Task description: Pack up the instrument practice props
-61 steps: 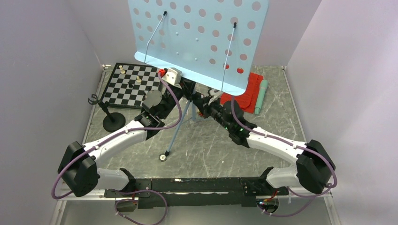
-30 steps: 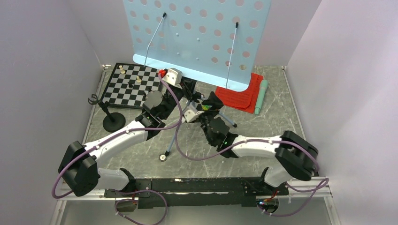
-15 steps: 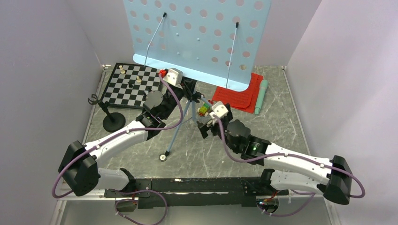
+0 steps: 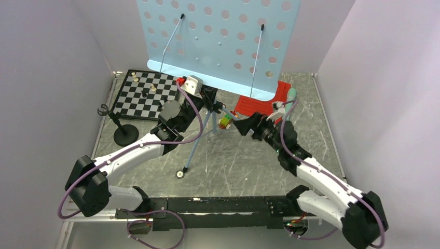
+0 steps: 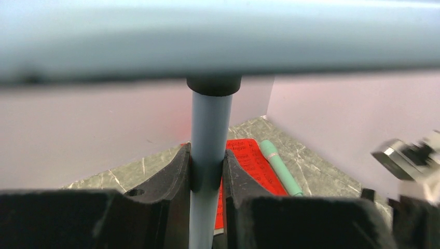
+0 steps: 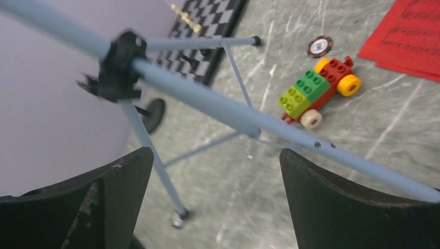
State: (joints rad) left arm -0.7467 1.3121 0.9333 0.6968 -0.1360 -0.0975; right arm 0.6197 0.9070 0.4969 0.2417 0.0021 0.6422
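The light blue perforated music stand (image 4: pixel 218 41) rises on its tripod at the back centre. My left gripper (image 4: pixel 207 101) is shut on its pole (image 5: pixel 210 129) just under the tray. Red sheet-music pages (image 4: pixel 254 106) (image 5: pixel 249 158) lie at back right, with the mint-green microphone (image 4: pixel 292 94) (image 5: pixel 280 166) beside them, partly hidden by my right arm. The black round-base mic stand (image 4: pixel 124 136) stands at the left. My right gripper (image 4: pixel 241 124) (image 6: pixel 215 155) is open and holds nothing. It hovers well above the table next to the pages and faces the tripod legs (image 6: pixel 207 106).
A chessboard (image 4: pixel 145 94) with a few pieces lies at back left. A multicoloured block toy (image 4: pixel 225 122) (image 6: pixel 319 93) and a round chip (image 6: pixel 319 45) sit by the tripod. Walls enclose the table on three sides.
My right arm has swung from the centre toward the right, so its open gripper now sits by the red pages. The left gripper and music stand have stayed put.
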